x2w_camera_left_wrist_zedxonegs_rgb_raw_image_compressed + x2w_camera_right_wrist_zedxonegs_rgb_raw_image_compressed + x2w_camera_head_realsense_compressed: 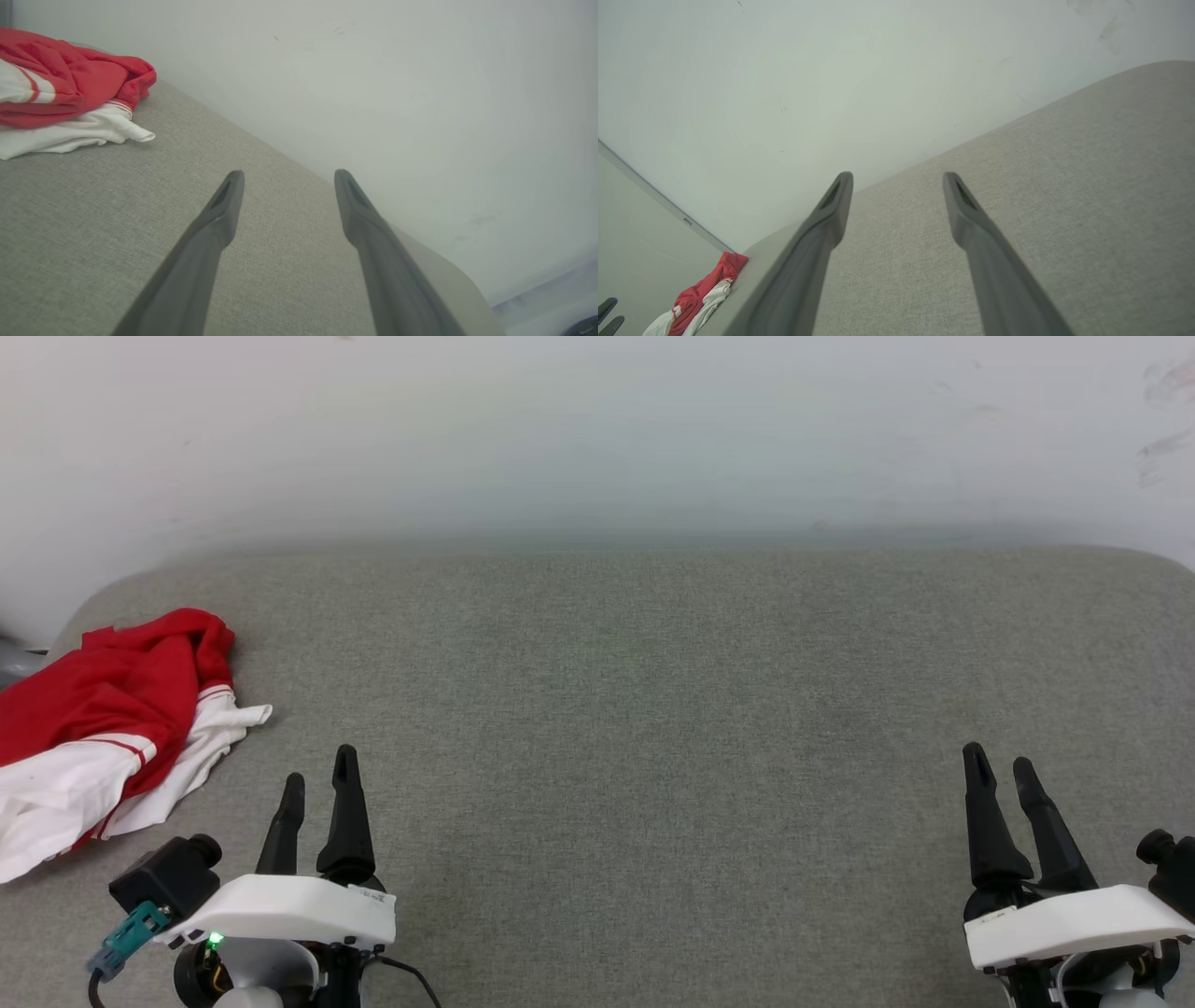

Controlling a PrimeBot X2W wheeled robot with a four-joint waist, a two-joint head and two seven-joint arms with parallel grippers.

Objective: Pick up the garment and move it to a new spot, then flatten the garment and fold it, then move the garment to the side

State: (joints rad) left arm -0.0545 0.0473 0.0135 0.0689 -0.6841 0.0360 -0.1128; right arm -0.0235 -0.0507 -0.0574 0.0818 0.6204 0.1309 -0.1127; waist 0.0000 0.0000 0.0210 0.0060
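Grey cushion (653,709) against white wall (597,429) bears the garment (112,700); left claw (320,767), right claw (999,756) released.

From the head we are looking forward and down over the grey cushion (653,709) toward the white wall (597,429). We are riding low and close on each wrist, sighting along the left gripper (288,176) and the right gripper (897,177) toward that wall, both views tilted. All three are sharing the garment (103,700) at the cushion's left end.
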